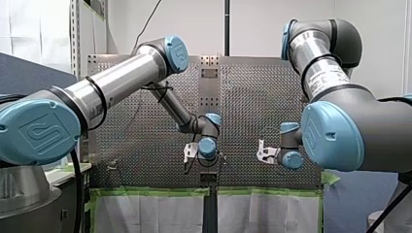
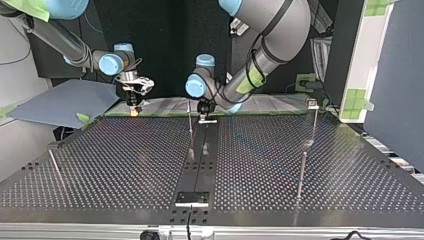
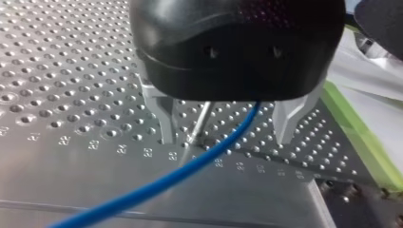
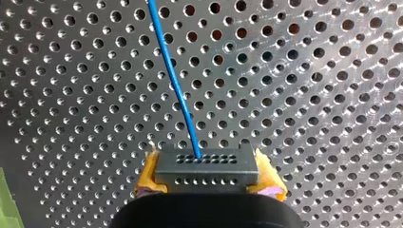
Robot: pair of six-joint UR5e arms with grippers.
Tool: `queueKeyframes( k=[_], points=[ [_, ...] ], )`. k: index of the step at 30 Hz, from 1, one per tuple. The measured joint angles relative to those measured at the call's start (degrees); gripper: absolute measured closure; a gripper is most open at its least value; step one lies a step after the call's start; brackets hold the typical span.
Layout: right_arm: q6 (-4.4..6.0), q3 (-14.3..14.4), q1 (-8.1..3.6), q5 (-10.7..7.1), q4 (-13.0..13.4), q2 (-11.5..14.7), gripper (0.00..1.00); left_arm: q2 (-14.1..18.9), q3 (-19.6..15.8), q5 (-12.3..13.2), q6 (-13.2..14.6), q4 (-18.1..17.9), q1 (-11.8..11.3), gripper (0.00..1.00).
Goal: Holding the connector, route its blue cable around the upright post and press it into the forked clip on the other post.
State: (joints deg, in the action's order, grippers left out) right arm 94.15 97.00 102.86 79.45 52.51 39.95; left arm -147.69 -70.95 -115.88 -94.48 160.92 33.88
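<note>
My right gripper [image 4: 207,176] is clamped on the connector [image 4: 205,164], and its blue cable [image 4: 176,85] passes between the wide-apart fingers of my left gripper [image 3: 225,137] beside the upright post [image 3: 202,118], so I judge the routing only begins: next, guide the cable around that post with my left gripper.

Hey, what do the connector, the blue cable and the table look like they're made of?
Connector: probably moulded plastic, matt dark grey, with neat rows of small pin holes.
Blue cable: likely plastic-insulated wire, smooth with a slight sheen, bending gently.
Table: metal, perhaps aluminium, with a brushed reflective surface drilled with regular holes.
</note>
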Motion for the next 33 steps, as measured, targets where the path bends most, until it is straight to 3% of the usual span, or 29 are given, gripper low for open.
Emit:
queueKeyframes(
  k=[24,33],
  points=[
    [0.0,0.0,-0.07,-0.07,-0.38,0.0,1.0,0.17,-0.03,-0.26,0.57,7.1,0.21,0.0],
    [0.0,-0.09,-0.09,-0.07,-0.38,0.01,1.0,2.32,-2.07,-0.26,0.77,6.41,1.15,0.0]
  ],
)
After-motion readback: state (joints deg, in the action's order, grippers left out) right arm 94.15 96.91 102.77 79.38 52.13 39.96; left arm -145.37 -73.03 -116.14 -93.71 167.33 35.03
